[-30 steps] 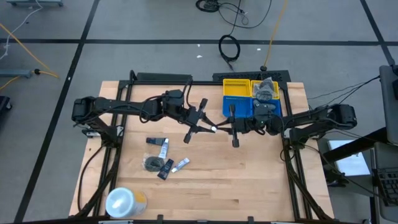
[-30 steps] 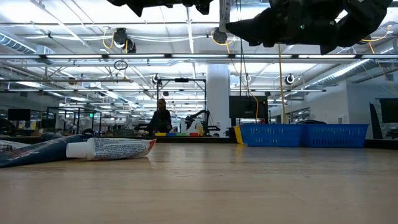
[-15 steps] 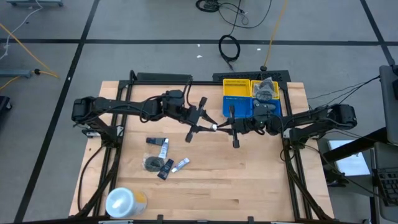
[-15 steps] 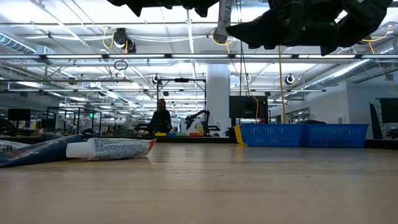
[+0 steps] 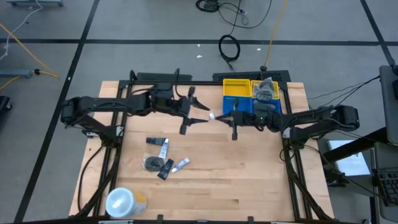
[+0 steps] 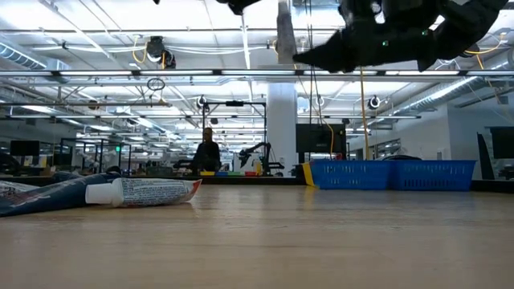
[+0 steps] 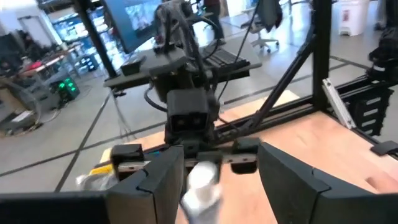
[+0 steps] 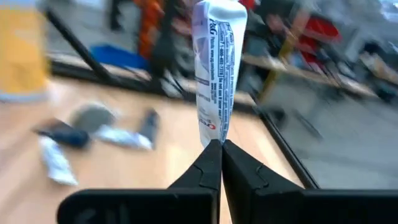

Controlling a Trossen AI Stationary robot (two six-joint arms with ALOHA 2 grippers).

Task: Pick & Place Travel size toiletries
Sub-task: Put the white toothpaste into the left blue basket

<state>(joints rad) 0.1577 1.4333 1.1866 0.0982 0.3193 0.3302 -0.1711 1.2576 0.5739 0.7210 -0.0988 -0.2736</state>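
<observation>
A white tube with blue print [image 8: 219,68] is up in the air over the table's middle [image 5: 213,116], in my right gripper [image 8: 216,152], which is shut on it [image 5: 222,117]. My left gripper [image 5: 204,114] is open just left of it. In the left wrist view its fingers [image 7: 214,186] stand on either side of the tube's blurred free end [image 7: 202,180] without touching. The other toiletries lie flat on the table's left half: a dark navy tube [image 5: 157,141], white tubes [image 5: 163,148] [image 5: 181,164], a dark grey round piece [image 5: 151,163] and a dark piece [image 5: 166,169]. My right gripper pinches the tube's flat crimped end [image 8: 214,138] between its two shut fingers [image 8: 202,168]. The fingers come about level from the table's right. The tube sticks out beyond the fingertips toward my left gripper, lifted clear, high above the table [image 6: 283,28].
A blue and yellow bin [image 5: 239,93] with a clear bag [image 5: 265,89] in it stands at the far right, behind my right gripper. A large white-and-yellow roll [image 5: 124,201] lies at the near left corner. Bare wood spreads over the near right [image 5: 249,180].
My left gripper has let go of the tube and drawn back toward the table's left and far edge, its fingers now wide apart. My right gripper keeps the tube and has shifted a little toward the far edge.
</observation>
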